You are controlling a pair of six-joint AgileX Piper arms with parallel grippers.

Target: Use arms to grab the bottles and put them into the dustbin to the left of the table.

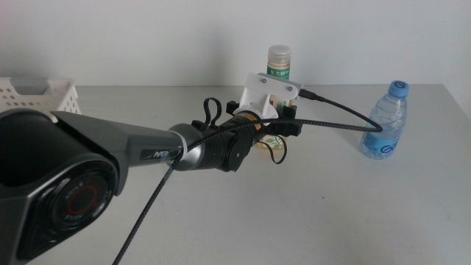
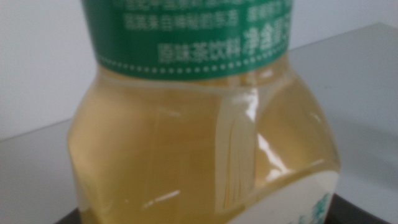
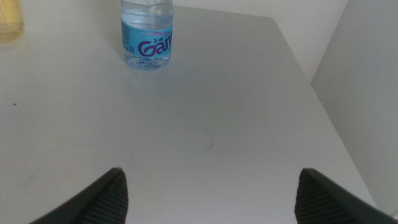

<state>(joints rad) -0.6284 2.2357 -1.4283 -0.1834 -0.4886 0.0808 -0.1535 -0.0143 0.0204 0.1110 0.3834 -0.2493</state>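
The yellow tea bottle [image 1: 279, 66], with a white cap and green label, stands upright at the back middle of the table [image 1: 331, 213]. My left gripper [image 1: 283, 124] reaches in from the left and sits around the tea bottle's lower body. In the left wrist view the tea bottle [image 2: 205, 143] fills the picture at very close range. The clear water bottle [image 1: 386, 121] with a blue cap stands at the right of the table. My right gripper [image 3: 208, 193] hovers open over the table, well short of the water bottle [image 3: 147, 37]. The dustbin [image 1: 29, 92] shows at the far left.
The black left arm [image 1: 88, 169] and its ribbed cable [image 1: 338, 125] cross the left and middle of the table. The table's right edge [image 3: 329, 118] runs close beside the water bottle. A white wall stands behind the table.
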